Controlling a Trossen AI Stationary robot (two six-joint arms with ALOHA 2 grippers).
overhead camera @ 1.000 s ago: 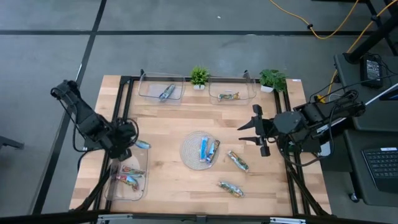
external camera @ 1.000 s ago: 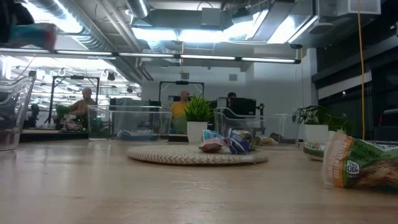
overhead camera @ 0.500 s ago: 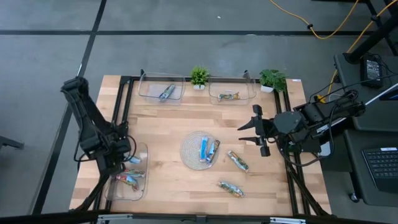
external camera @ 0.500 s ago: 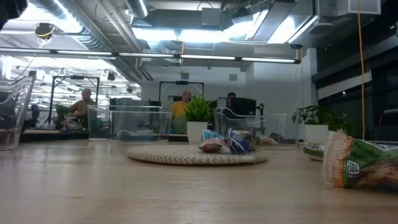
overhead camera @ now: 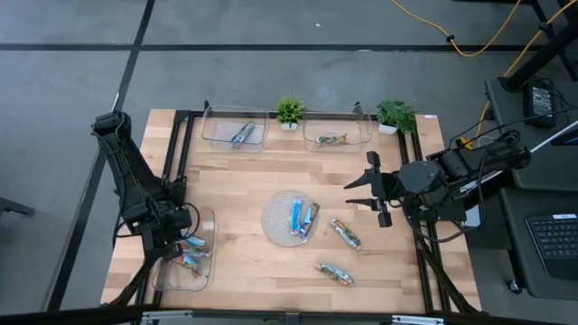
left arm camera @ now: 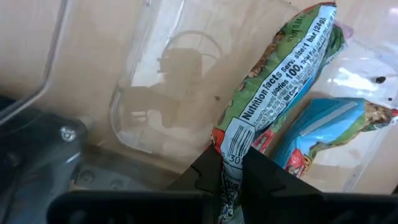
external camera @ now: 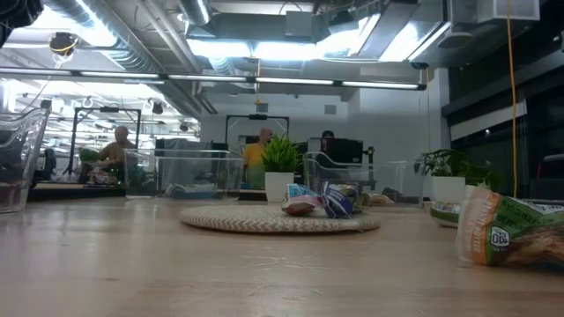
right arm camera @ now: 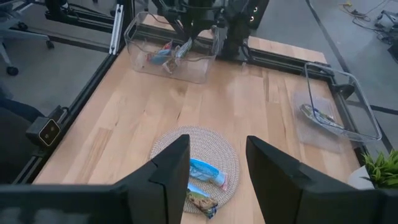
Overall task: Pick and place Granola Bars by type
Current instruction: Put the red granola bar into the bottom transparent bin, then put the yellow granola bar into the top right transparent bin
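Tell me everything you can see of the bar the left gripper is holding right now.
The granola bar is a shiny wrapped bar, green with a white nutrition panel and a barcode at its near end. The left gripper is shut on that end, so the bar juts forward over the clear plastic tray at the table's left front. A blue and red bar lies close beside it in the tray.

A light wooden counter point(overhead camera: 253, 190) with a black frame stands on a grey floor point(overhead camera: 271, 81). At its middle lies a round woven mat point(overhead camera: 278, 219). Two clear trays sit along the far edge, one point(overhead camera: 219, 127) to the left and one point(overhead camera: 354, 132) to the right, with a small potted plant point(overhead camera: 289, 112) between them and a second plant point(overhead camera: 396, 116) at the far right corner. A third clear tray point(overhead camera: 203, 273) sits near the front left corner. In the low view, people point(external camera: 257, 146) sit in the room behind.
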